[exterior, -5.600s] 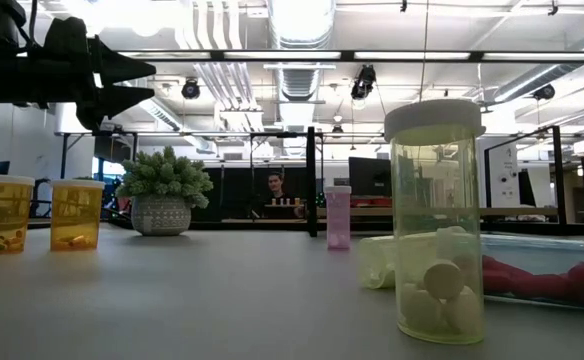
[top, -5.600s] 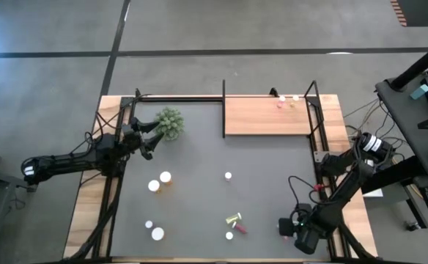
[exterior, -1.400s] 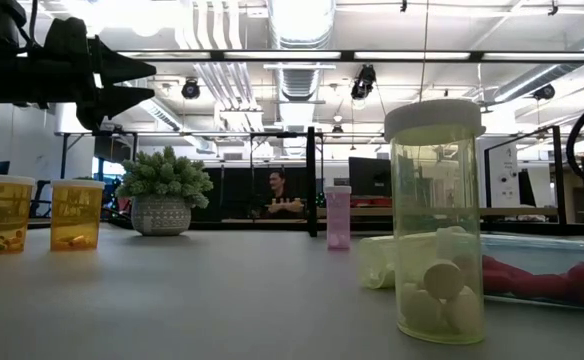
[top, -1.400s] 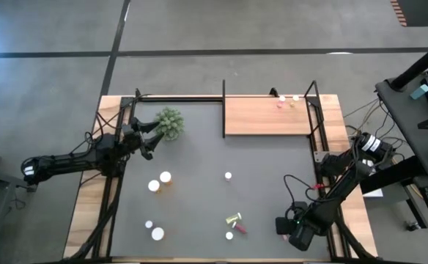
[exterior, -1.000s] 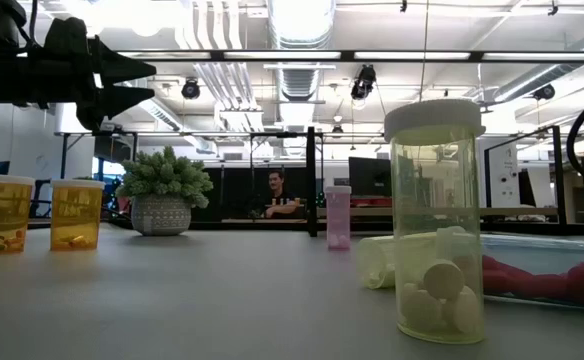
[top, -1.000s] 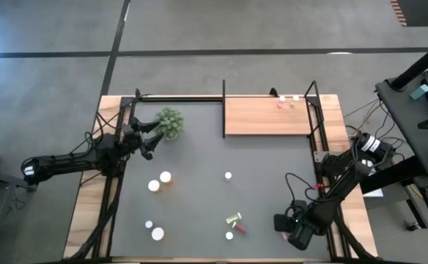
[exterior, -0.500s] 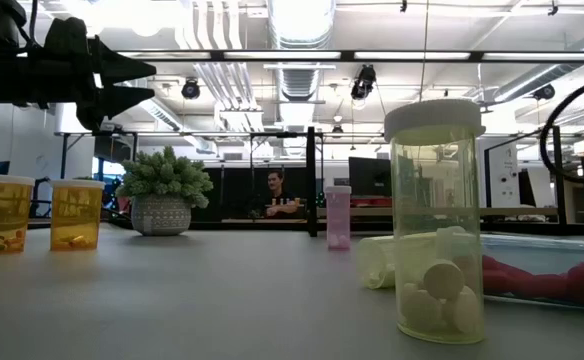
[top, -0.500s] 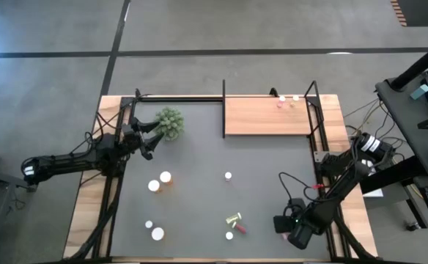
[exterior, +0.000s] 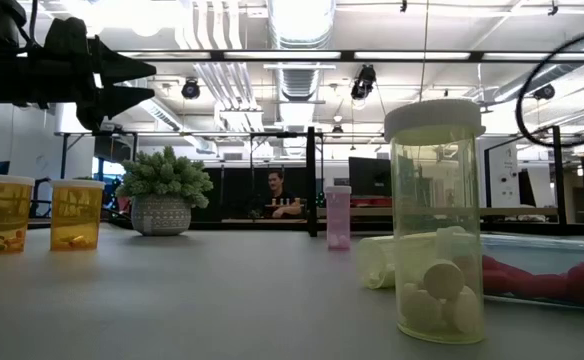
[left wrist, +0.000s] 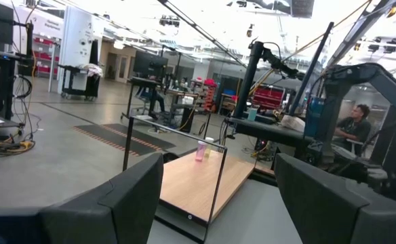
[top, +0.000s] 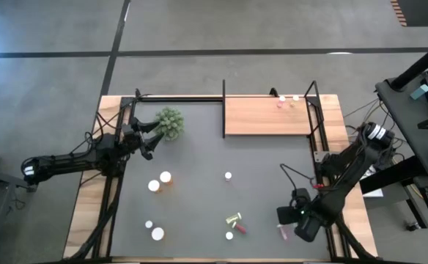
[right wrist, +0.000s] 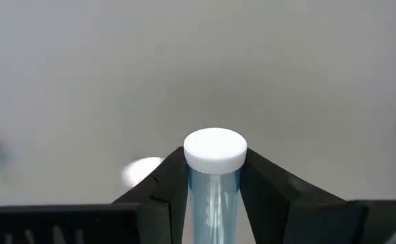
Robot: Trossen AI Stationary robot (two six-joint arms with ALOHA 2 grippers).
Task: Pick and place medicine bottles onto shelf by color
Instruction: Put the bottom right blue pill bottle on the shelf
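Note:
My right gripper (top: pixel 296 220) hangs over the table's near right part, shut on a blue vial (right wrist: pixel 214 186) with a white cap (right wrist: pixel 215 149). The gripper hides that vial in the high view. Beside the gripper a pink vial (top: pixel 282 232) lies on the table. The wooden shelf (top: pixel 265 117) at the far right carries a pink bottle (top: pixel 280 103) and a pale one (top: pixel 295 98). Two orange bottles (top: pixel 159 181), white-capped ones (top: pixel 154 230), a small one (top: pixel 228 176), and yellow-green and red ones (top: pixel 234 224) are on the tabletop. My left gripper (top: pixel 152 138) waits open beside the plant ball (top: pixel 170 122). My right gripper pinches the blue vial's clear body just under the white cap (right wrist: pixel 214 177), one finger on each side. The fingers (right wrist: pixel 272 193) point steeply down and lie across the vial. The cap stands free past the fingers, and the vial is clear of the tabletop.
In the low view an upright yellow-green bottle (exterior: pixel 435 220) stands close, with a red one (exterior: pixel 542 278) lying beside it. Black rods (top: pixel 223 108) edge the shelf. A person (exterior: pixel 275 196) sits in the room beyond the table.
My right gripper has risen and shifted a little toward the table's far side, rolling about its own axis, with the blue vial still between its fingers. The pink vial beside it now shows more fully.

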